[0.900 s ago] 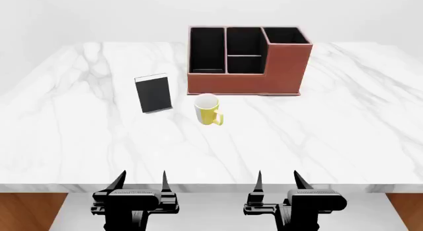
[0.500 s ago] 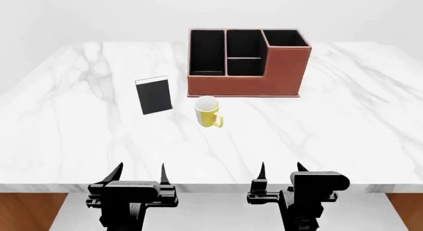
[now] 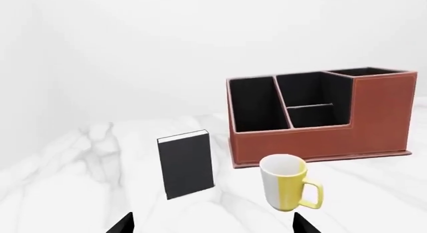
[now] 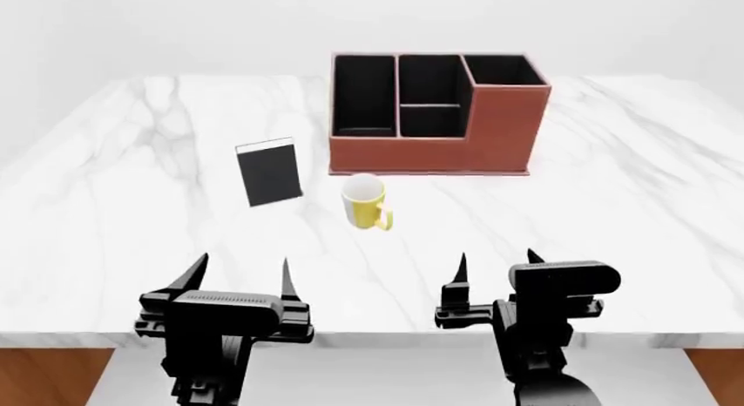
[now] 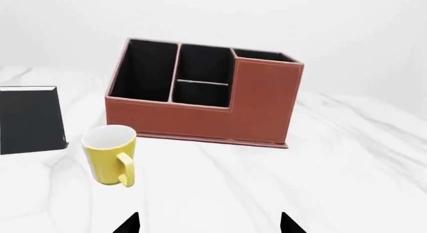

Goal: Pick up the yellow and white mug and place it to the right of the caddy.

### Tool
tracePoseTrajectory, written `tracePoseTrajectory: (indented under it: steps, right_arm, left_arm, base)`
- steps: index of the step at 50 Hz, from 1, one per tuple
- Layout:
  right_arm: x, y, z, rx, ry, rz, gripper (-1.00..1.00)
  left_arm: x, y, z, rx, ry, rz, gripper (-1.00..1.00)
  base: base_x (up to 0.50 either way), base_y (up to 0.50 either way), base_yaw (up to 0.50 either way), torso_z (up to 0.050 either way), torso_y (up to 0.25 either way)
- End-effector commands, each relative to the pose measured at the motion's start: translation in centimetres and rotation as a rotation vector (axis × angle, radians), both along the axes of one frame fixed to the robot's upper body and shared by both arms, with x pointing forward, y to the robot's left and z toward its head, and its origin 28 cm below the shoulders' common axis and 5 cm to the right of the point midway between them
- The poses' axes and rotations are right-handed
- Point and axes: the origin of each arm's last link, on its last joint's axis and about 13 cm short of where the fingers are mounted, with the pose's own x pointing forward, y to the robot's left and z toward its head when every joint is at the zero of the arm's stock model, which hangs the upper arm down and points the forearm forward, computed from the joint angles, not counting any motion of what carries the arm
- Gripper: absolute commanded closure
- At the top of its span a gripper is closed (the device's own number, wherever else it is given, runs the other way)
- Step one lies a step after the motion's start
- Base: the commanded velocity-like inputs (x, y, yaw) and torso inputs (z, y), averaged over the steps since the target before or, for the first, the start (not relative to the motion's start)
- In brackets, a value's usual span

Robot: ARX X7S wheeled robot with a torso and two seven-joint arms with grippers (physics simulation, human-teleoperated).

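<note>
Quick update: over the last second both arms have crept forward and up. In the head view the grippers used to hang off the near table edge at the bottom of the frame; now their tips sit over the marble. The right gripper [image 4: 497, 275] has also twisted, so its camera block stands up on the right side of it. Nothing on the table has budged, so I'd say this is still just the approach and the actual grab hasn't started.

The yellow and white mug [image 4: 368, 203] stands upright a bit above the middle of the head view, handle swung toward the lower right. It's just in front of the caddy [image 4: 435, 113], near its left front corner but not touching. The little black book [image 4: 268, 172] stands to the mug's left, clearly apart from it.

Pose now: the left gripper [image 4: 237, 278] is at lower left, fingers spread and empty, pointing up the frame. The right gripper is at lower right, also spread wide with nothing in it. Both are well short of the mug. The marble table [image 4: 616, 206] right of the caddy looks bare, so the drop spot should be fine.
</note>
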Motion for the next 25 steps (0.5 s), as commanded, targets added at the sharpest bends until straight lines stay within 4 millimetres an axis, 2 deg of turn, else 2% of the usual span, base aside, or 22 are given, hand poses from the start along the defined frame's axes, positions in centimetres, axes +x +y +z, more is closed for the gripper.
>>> tracePoseTrajectory:
  steps: [1, 25]
  right_arm:
    - [0.12, 0.00, 0.33, -0.007, -0.006, 0.001, -1.00]
    - [0.41, -0.08, 0.20, -0.004, -0.007, -0.007, -1.00]
  left_arm:
    - [-0.21, -0.10, 0.47, 0.013, -0.009, 0.000, -1.00]
    - [-0.21, -0.20, 0.42, 0.015, -0.005, -0.004, -1.00]
  base:
    - [0.15, 0.00, 0.00, 0.000, 0.000]
    - [0.23, 0.00, 0.00, 0.000, 0.000]
